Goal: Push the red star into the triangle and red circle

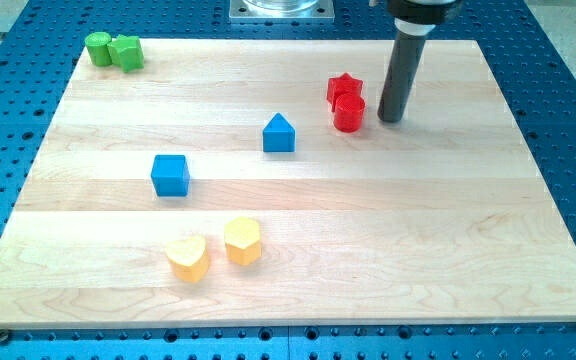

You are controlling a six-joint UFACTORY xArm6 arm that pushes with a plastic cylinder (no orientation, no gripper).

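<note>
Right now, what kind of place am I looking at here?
Most likely a robotics lab bench: a wooden board lies on a blue perforated table, small coloured blocks are scattered across it, and my tip stands just to the view's right of the red circle.

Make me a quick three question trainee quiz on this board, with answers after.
1. True or false: my tip touches the blue triangle.
2. Which block sits directly against the red star? A) red circle B) blue cube C) yellow heart
3. Fill in: the two green blocks sit at the view's top ____.

Key: 1 false, my tip stands just right of the red circle; 2 A; 3 left.
</note>
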